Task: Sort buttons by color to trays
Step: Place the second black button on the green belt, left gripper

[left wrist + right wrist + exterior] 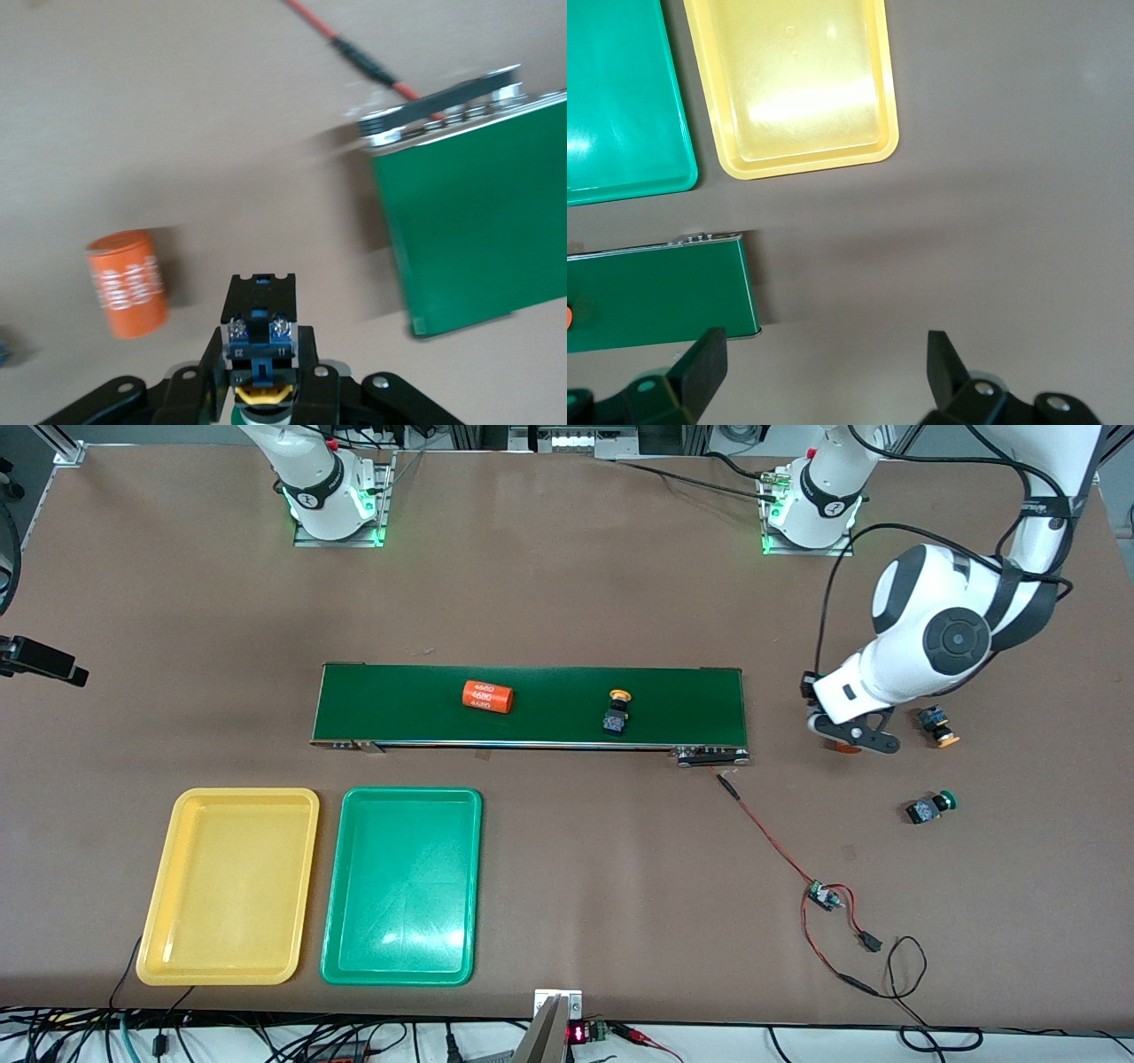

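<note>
Looks like the carry step, with the pick-up done. Grips a button point(259, 335) in the closed left pincer point(261, 390), body outward and cap inward, with yellow and a hint of green showing between the fingers, so cap colour cannot be told. Hangs over the worktop point(567, 584) just off the conveyor belt point(532, 691) at its left-arm end, above an orange cylinder point(128, 283). Holds the right pincer point(824, 354) wide open and empty off the belt's right-arm end, waiting. Finds both the yellow tray point(229, 794) and the green tray point(412, 793) empty, nearer the front camera than the belt. Leaves three more buttons out: one yellow-capped button point(617, 710) on the belt, an orange-capped button point(937, 724) and a green-capped button point(930, 807) past its left-arm end. Calls next for a short reach to the belt's left-arm end and a low release onto the belt.
</note>
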Controlling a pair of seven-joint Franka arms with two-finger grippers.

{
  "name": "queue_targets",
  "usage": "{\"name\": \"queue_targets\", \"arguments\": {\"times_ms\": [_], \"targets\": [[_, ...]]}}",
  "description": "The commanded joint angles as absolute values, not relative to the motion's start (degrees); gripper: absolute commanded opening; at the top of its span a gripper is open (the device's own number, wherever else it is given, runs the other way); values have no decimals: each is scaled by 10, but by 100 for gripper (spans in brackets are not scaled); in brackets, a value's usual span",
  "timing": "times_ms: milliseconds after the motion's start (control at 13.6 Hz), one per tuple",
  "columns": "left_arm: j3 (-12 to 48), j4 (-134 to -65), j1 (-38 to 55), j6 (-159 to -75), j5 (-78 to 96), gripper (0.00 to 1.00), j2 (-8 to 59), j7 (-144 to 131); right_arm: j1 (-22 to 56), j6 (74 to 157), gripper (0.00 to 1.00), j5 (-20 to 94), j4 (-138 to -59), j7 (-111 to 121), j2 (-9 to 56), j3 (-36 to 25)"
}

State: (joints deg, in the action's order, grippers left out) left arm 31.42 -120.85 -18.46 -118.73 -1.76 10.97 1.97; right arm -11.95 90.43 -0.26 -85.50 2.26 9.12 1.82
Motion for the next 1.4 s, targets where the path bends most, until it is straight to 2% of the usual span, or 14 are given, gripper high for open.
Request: {"name": "queue_targets", "arguments": {"times_ms": [0, 294, 736, 1030, 1104, 1251, 1324], "targets": [[307, -1176, -136, -1181, -4, 0, 138, -37, -120, 902, 100, -7, -853, 19, 87, 22], [307, -1118, -91, -1191, -4, 0, 201, -76, -118, 901, 100, -7, -853, 19, 87, 25], [299, -1114, -44, -1238, -5, 1, 240, -132, -116, 896, 100, -25, -853, 32, 78, 25], [299, -1118, -36, -1237, -7, 9, 248, -149, -114, 894, 100, -27, -853, 33, 77, 25], [299, -1117, -36, -1237, -7, 19, 253, -149, -115, 894, 100, -26, -853, 33, 77, 25], [299, -1116, -34, -1238, -7, 65, 259, -146, -115, 893, 100, -25, -853, 34, 80, 25], [299, -1116, -34, -1238, -8, 97, 259, -142, -115, 892, 100, -25, -853, 34, 82, 25]]}}
